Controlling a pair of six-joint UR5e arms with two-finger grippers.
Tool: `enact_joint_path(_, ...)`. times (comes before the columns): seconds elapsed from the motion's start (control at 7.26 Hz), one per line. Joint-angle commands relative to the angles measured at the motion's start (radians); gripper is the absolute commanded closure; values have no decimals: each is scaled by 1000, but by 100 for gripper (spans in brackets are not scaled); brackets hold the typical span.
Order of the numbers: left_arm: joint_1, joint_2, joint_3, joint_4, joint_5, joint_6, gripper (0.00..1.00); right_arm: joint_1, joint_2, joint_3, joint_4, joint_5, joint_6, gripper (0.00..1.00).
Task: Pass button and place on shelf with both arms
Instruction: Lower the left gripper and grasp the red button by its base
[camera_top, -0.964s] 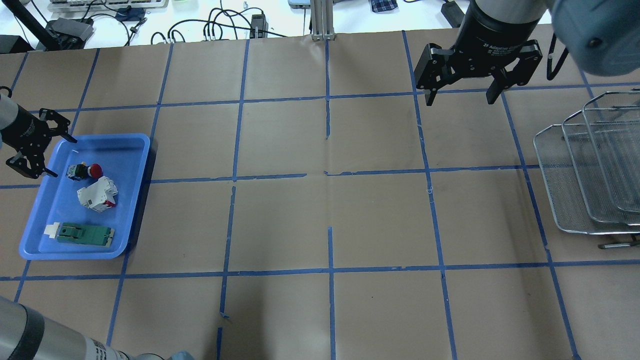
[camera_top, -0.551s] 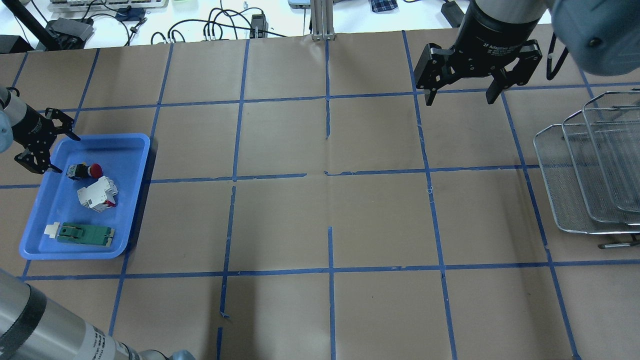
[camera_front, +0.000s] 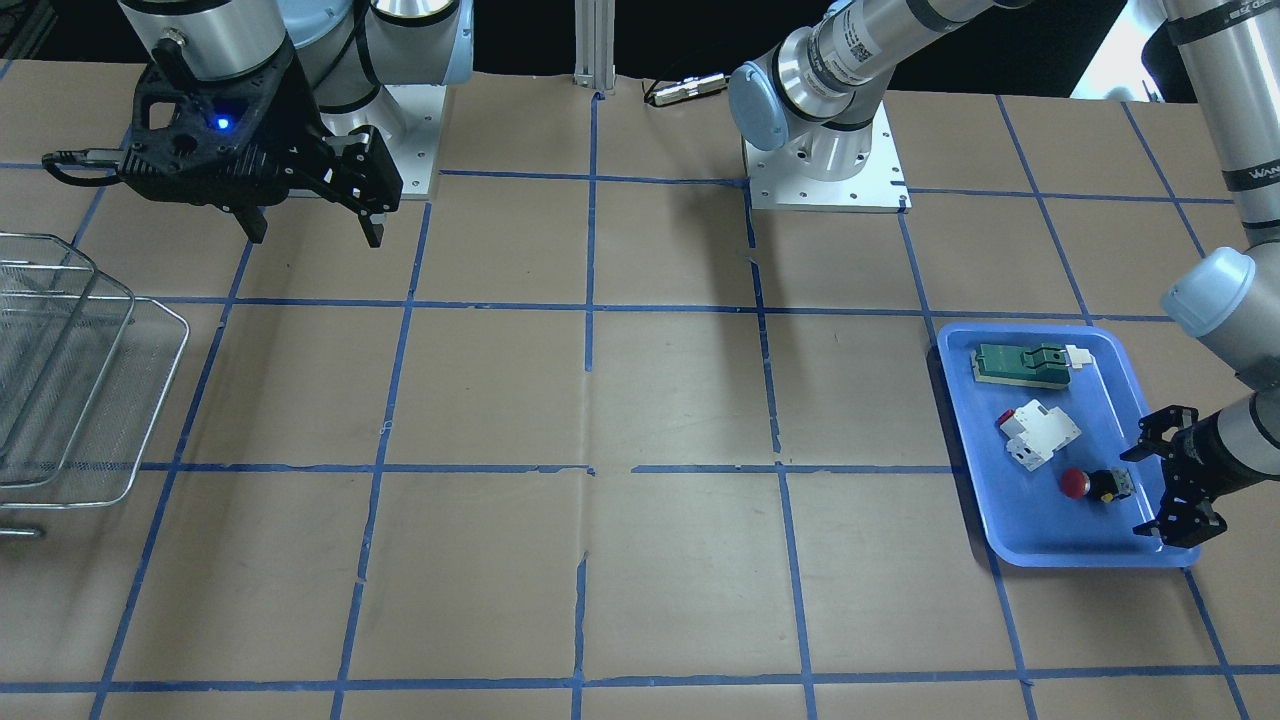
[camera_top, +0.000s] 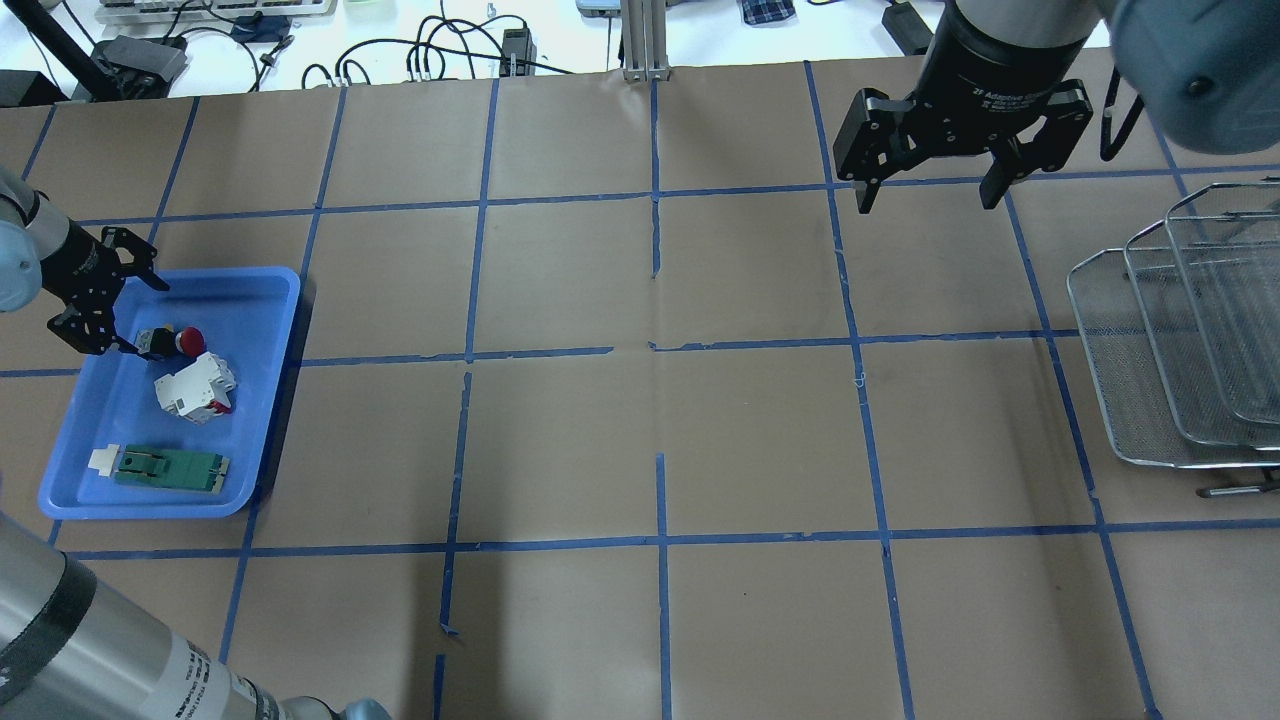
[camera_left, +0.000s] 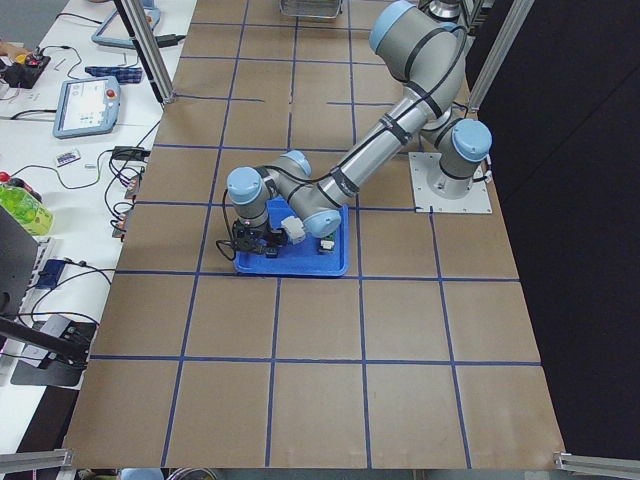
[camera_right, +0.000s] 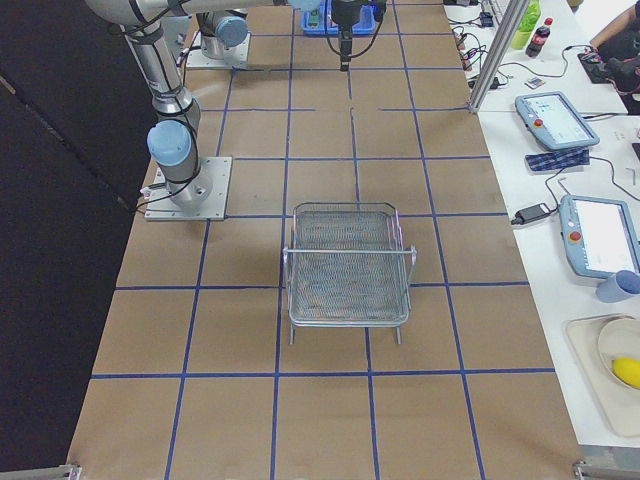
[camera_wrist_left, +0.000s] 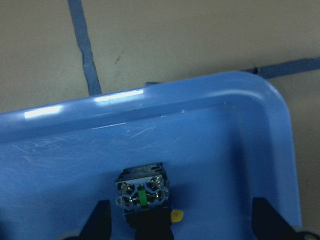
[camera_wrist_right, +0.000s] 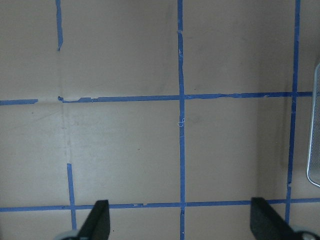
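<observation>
Starting at the robot's left end of the table and working across. The left gripper is low at the outer edge of the blue tray, fingers spread wide and not gripping anything. The button is right in front of it, lying on its side in the tray's far end. Its red cap points toward the middle of the table and its black body points back at the gripper. On the left wrist cam you're looking straight at the button's back end, screw terminals and a green bit. It sits in the gap between the two fingers, closer to one of them, and I can't see any actual contact.

Just beside the button is the white block with its red tab. Past that, the flat green board lies at the tray's other end. The tray sits on the table, which is brown paper with a blue tape grid.

Way over on the other side, the right gripper hangs high above the paper, jaws also wide apart with nothing in them. Its wrist cam shows taped paper and a sliver of wire rim. Last thing out is the shelf, standing at the right end, well apart from the tray, with its mesh trays stepped one above the other.
</observation>
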Motion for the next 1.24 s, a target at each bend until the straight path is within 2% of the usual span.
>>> enact_joint_path(0.0,21,-23,0,0,1,-10,0,1,-24,0,5,2,-5,0)
enact_joint_path(0.28,21,-23,-4,-6,2,-11,0,1,-44,5,4,-3,8,0)
enact_joint_path(0.41,21,-23,-4,-9,2,-10,11,1,-44,6,7,-6,-11,0)
enact_joint_path(0.55,21,-23,-3,-6,1,1,23,4,-47,17,8,-3,-18,0)
enact_joint_path(0.69,21,-23,-3,-6,2,6,46,7,-47,14,7,5,-9,0)
enact_joint_path(0.83,22,-23,-3,-8,-2,3,91,7,-47,11,8,8,-10,0)
enact_joint_path(0.96,22,-22,-1,-8,-2,4,100,7,-53,15,37,6,-16,0)
enact_joint_path(1.1,25,-17,-3,-11,-4,10,100,7,-59,17,36,-1,-16,0)
